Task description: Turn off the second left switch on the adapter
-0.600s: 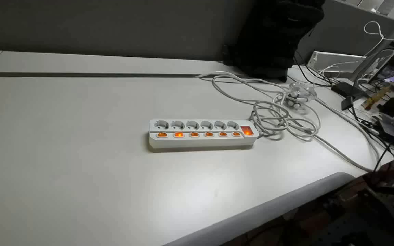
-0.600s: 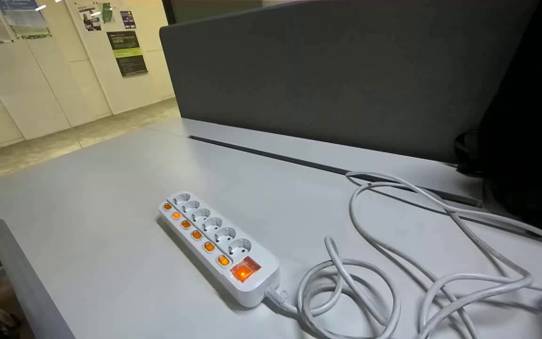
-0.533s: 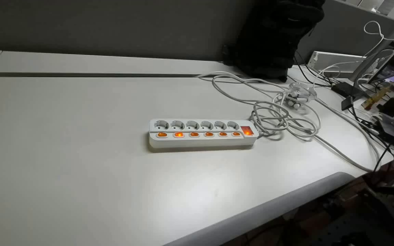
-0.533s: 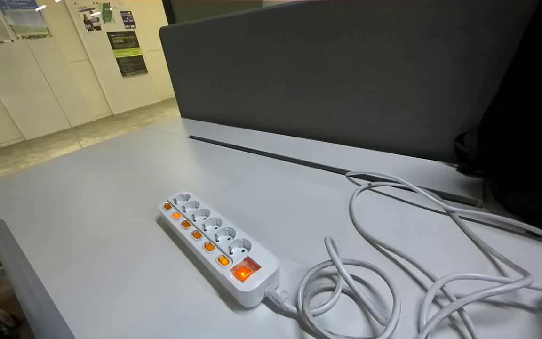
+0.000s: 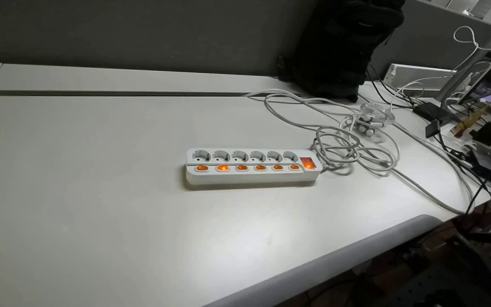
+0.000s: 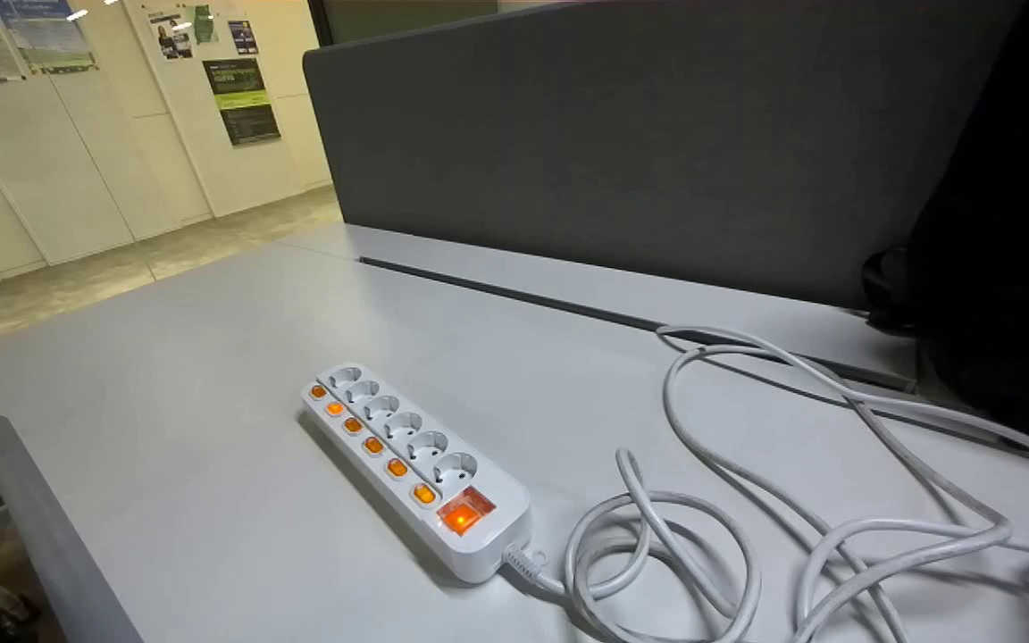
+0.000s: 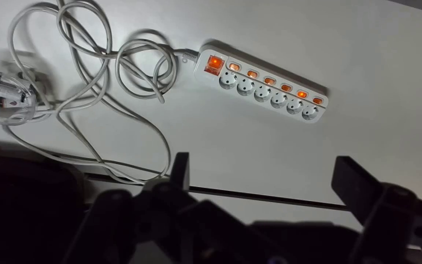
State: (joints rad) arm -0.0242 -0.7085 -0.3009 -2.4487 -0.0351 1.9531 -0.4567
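The hand (image 7: 261,165) gapes empty. The adapter (image 5: 251,166), apart from the tabletop's grey edge (image 5: 335,263), probably skids easily; its lit second left switch (image 5: 223,168) wants pressing straight down.

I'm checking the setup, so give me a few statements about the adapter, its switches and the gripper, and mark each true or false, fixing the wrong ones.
The adapter has six sockets. True.
The adapter is standing on end. False: it lies flat on the desk.
The gripper is open. True.
In both exterior views, the second switch from the left glows. True.
No other switch is lit. False: the larger switch is lit too.
The gripper touches the adapter. False: the wrist view shows them apart, with desk between.
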